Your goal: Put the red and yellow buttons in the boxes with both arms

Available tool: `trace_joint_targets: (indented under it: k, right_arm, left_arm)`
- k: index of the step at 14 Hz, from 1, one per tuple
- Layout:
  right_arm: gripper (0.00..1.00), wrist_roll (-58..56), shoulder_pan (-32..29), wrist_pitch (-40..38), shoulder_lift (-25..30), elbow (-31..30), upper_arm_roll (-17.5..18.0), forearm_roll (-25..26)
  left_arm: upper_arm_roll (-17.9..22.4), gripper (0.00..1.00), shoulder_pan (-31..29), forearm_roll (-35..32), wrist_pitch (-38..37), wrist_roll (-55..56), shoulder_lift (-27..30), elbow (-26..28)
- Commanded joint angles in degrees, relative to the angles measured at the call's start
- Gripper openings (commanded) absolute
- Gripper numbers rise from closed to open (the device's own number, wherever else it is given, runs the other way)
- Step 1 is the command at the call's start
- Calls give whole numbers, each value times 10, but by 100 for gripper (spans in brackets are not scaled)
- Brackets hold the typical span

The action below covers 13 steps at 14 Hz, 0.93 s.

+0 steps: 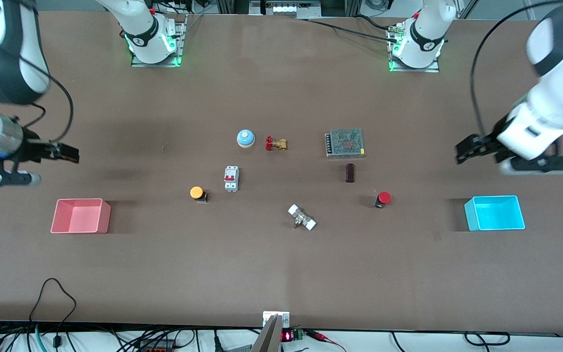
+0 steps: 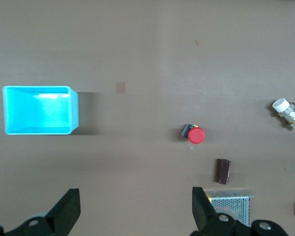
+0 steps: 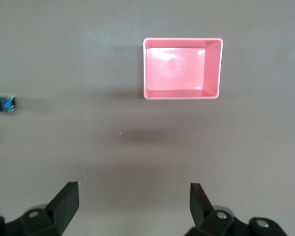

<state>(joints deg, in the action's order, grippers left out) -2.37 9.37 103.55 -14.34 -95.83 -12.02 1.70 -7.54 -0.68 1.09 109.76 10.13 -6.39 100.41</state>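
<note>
Both boxes are sitting empty, so the task appears to be at its start. Taking the breaker [image 1: 231,178] as landmark: yellow button [image 1: 196,192] is just beside it toward the pink box [image 1: 80,215]; red button [image 1: 383,198] is well apart toward the cyan box [image 1: 494,213]. Right gripper [image 1: 61,152] and left gripper [image 1: 468,149] are hovering near their boxes, jaws wide, empty. Next, I judge: each descending onto its nearer button.

Red button [image 1: 384,197] — dark block [image 1: 350,172] near.
</note>
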Motion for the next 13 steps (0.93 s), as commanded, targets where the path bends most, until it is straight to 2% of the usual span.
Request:
trace_joint_targets:
  k: [1,3,6,8,13]
  right_arm:
    - [100,4,-1,25,-44,11,7,-22]
    - [100,3,23,44,-75,11,7,-101]
    - [100,3,76,71,-102,11,7,-106]
    - [100,4,94,75,-121,11,7,-113]
    - [100,9,153,143,-176,11,7,-115]
  left_arm:
    - [-19,100,6,8,54,36,-49,1]
    - [-23,100,20,7,112,72,-97,1]
    - [-23,100,38,4,156,85,-146,1]
    - [-22,100,47,2,164,91,-175,0]
    - [-20,100,67,0,190,110,-230,2]
